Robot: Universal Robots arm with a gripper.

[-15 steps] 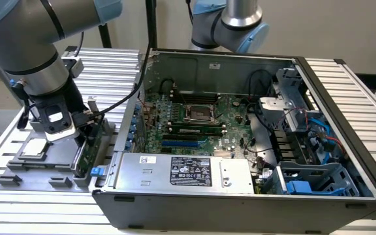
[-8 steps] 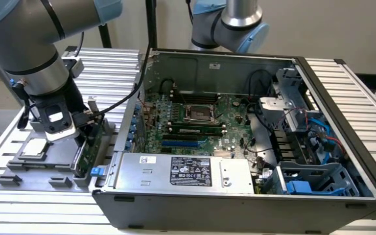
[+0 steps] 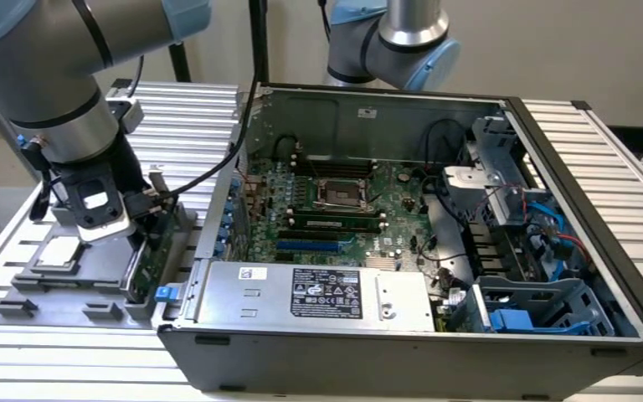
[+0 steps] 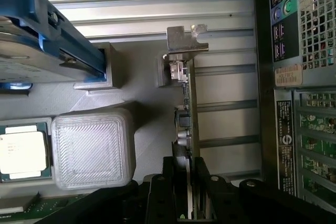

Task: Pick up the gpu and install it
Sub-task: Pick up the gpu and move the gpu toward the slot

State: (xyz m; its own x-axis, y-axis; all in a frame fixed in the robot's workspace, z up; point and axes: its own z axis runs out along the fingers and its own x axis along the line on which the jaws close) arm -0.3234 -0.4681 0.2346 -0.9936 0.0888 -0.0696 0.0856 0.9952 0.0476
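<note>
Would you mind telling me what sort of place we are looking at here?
Most likely a robotics lab bench for computer assembly: an industrial robot arm stands over a ribbed metal table, beside an open computer case with its motherboard exposed and a grey fixture holding loose parts.

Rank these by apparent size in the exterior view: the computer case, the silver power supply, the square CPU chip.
1. Dark grey open metal computer case
2. Silver box-shaped power supply with a black label
3. Small square silver CPU chip, clearly the smallest

No ties; the gaps are plain.
</note>
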